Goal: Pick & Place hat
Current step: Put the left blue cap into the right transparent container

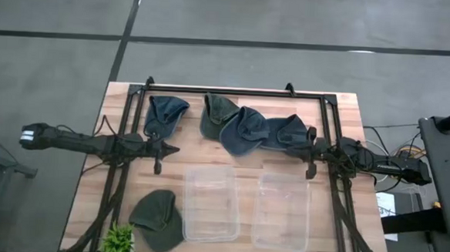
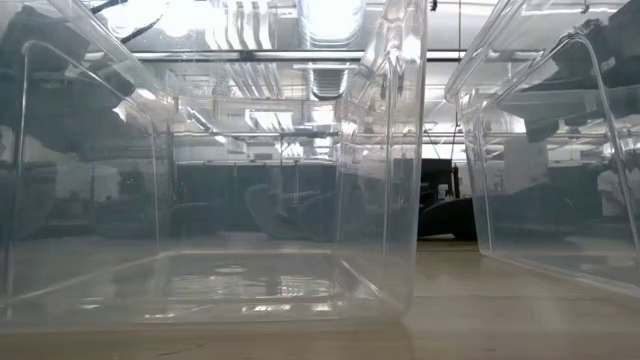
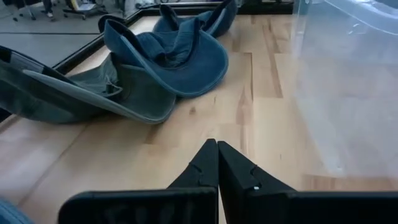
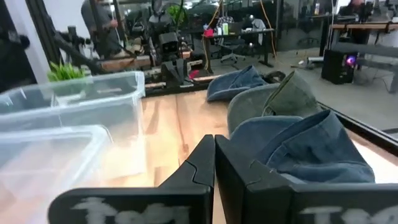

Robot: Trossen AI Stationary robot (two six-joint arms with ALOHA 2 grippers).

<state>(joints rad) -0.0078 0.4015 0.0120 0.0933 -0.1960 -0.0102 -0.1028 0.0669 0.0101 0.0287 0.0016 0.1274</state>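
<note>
Watching from my remote station, I note both arms parked over the wooden table (image 1: 340,132), neither one grasping anything. My left gripper (image 1: 173,149) sits toward the left side, fingers (image 3: 202,167) clenched tip to tip with only bare wood under them. My right gripper (image 1: 293,151) mirrors it on the right side, fingers (image 4: 200,163) likewise pressed together and empty.

Hats: a row lies along the far edge of the table. At its left end, a dark blue hat (image 1: 165,114), just beyond my left gripper. Right of it, with a bare gap between, an olive hat (image 1: 216,112), then a blue denim hat (image 1: 244,131) overlapping it, then another blue hat (image 1: 285,131) that reaches up against my right gripper. One more dark green hat (image 1: 158,217) lies apart near the front left corner, beside a small green plant (image 1: 119,240).

Two clear plastic bins sit side by side toward the front: the left bin (image 1: 212,202) just right of the green hat, the right bin (image 1: 281,211) next to it. Neither bin holds a hat. The low view looks through their walls and shows only bare bottoms.

Left wrist view shows the olive and denim hats ahead on the wood; right wrist view shows the blue hat close beside the fingers.
</note>
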